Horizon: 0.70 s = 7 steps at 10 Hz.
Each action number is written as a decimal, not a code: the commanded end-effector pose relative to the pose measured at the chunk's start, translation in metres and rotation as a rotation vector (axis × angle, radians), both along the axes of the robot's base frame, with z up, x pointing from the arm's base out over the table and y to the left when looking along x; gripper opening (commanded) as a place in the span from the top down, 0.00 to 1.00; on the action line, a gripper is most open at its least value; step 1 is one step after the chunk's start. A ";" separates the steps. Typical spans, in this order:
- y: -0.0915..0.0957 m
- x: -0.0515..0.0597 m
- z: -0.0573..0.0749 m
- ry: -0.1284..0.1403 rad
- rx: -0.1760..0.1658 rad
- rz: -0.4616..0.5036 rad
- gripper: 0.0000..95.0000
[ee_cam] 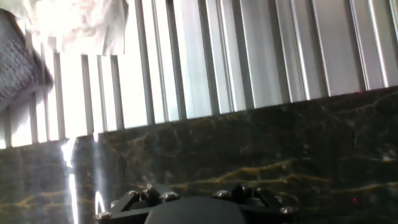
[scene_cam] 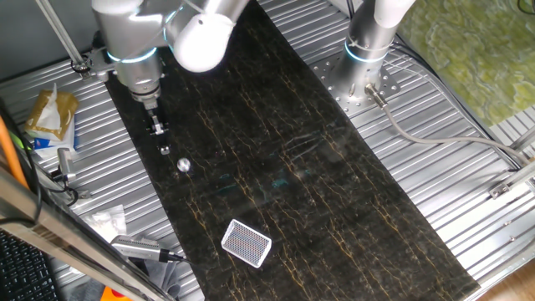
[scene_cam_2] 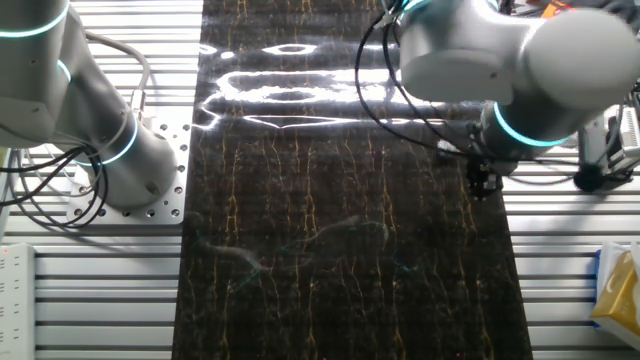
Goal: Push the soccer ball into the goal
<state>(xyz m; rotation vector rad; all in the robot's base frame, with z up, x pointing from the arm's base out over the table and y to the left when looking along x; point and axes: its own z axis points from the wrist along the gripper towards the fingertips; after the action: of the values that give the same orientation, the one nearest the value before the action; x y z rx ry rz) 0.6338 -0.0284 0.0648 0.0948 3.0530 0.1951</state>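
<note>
Behind the soccer ball (scene_cam: pixel 184 165), gripper (scene_cam: pixel 164 149), jaws too small to read

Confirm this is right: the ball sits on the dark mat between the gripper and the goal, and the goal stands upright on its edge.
Not quite. The goal lies flat on the dark mat, not upright; the fixed view from the goal's end shows this. The rest holds: the ball sits on the mat between the gripper and the goal.
</note>
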 end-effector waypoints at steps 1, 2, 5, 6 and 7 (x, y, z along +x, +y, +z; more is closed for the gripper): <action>-0.007 -0.002 -0.002 -0.017 -0.052 0.031 0.40; -0.015 -0.001 -0.002 -0.016 -0.060 0.058 0.40; -0.023 0.000 -0.001 -0.002 -0.131 0.103 0.40; -0.023 0.000 -0.001 -0.001 -0.138 0.111 0.40; -0.023 0.000 -0.001 -0.001 -0.144 0.116 0.40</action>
<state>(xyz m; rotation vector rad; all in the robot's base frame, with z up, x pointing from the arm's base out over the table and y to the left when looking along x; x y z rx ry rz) 0.6342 -0.0510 0.0629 -0.0986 3.0606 -0.0204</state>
